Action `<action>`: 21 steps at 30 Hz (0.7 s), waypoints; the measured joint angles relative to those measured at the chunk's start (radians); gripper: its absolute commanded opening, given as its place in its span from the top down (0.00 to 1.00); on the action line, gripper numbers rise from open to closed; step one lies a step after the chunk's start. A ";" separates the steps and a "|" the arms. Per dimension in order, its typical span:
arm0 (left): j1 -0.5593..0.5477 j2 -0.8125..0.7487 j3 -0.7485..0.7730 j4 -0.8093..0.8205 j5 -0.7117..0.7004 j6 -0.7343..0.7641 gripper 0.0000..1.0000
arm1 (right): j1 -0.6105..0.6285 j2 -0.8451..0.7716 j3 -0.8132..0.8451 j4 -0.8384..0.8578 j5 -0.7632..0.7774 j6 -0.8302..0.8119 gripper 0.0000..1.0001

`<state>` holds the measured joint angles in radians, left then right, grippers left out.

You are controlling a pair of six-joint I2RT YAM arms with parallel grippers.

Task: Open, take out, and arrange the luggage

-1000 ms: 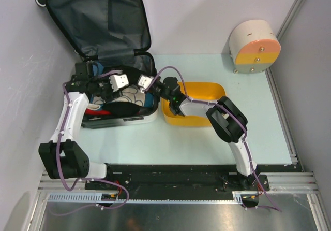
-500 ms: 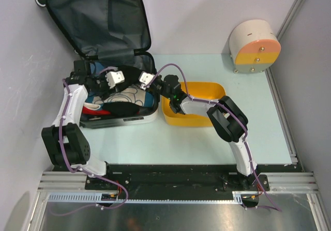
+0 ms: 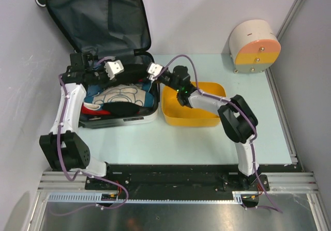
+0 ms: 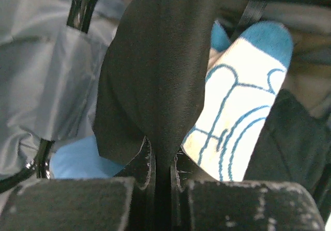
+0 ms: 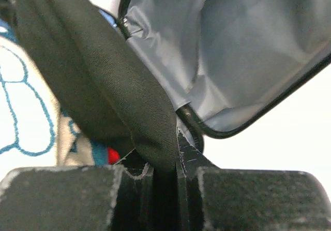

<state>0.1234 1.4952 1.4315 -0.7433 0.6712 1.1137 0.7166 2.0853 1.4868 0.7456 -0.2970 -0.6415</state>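
The luggage [image 3: 118, 119] lies open at the desk's [image 3: 207, 143] far-left corner. Its shell looks stiff and is best held by the rim. The soft, light black cloth [image 3: 135, 73] stretches between the left claw [image 3: 115, 70] and right claw [image 3: 154, 70], both pinching it.

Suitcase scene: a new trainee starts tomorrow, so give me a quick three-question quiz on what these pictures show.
1. True or false: the suitcase has its lid shut.
2. The left fingers and right fingers are both closed on: A) a white sock, B) black fabric, C) a wheel.
3. Fill in: in the top view, the yellow basket stands on the suitcase's ___ side.

Key: 1 false, the lid stands open against the wall; 2 B; 3 right.
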 measured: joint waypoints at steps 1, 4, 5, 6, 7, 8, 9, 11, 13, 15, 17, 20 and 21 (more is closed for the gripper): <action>-0.010 -0.012 0.002 -0.001 0.003 -0.009 1.00 | -0.010 -0.022 -0.001 -0.013 -0.012 0.002 1.00; -0.072 -0.068 0.011 -0.004 0.010 -0.045 1.00 | -0.043 -0.099 -0.012 -0.043 -0.048 0.006 1.00; -0.099 -0.082 0.022 -0.004 0.010 -0.060 1.00 | -0.058 -0.130 -0.021 -0.055 -0.063 0.010 1.00; -0.122 -0.091 0.034 -0.005 0.010 -0.072 1.00 | -0.074 -0.163 -0.029 -0.069 -0.077 0.012 1.00; -0.149 -0.100 0.051 -0.003 0.009 -0.090 1.00 | -0.089 -0.196 -0.039 -0.084 -0.090 0.014 1.00; -0.176 -0.105 0.069 -0.002 0.008 -0.106 1.00 | -0.105 -0.231 -0.050 -0.105 -0.104 0.017 1.00; -0.203 -0.109 0.087 -0.001 0.008 -0.123 1.00 | -0.121 -0.266 -0.060 -0.127 -0.121 0.020 1.00; -0.252 -0.116 0.114 0.003 0.005 -0.153 1.00 | -0.152 -0.330 -0.074 -0.184 -0.157 0.022 1.00; -0.304 -0.126 0.123 0.010 -0.002 -0.176 1.00 | -0.179 -0.391 -0.087 -0.253 -0.188 0.023 1.00; -0.362 -0.137 0.123 0.012 -0.018 -0.193 1.00 | -0.206 -0.461 -0.107 -0.338 -0.214 0.023 1.00; -0.431 -0.146 0.123 0.013 -0.042 -0.210 1.00 | -0.235 -0.536 -0.143 -0.404 -0.238 0.021 1.00; -0.511 -0.149 0.123 0.019 -0.062 -0.237 1.00 | -0.283 -0.642 -0.196 -0.498 -0.272 0.019 1.00; -0.541 -0.149 0.123 0.023 -0.068 -0.251 1.00 | -0.301 -0.680 -0.216 -0.533 -0.286 0.017 1.00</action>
<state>-0.4171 1.3464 1.5543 -0.7204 0.6029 0.8631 0.4152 1.4052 1.2709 0.2127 -0.5831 -0.6243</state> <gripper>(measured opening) 0.075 0.120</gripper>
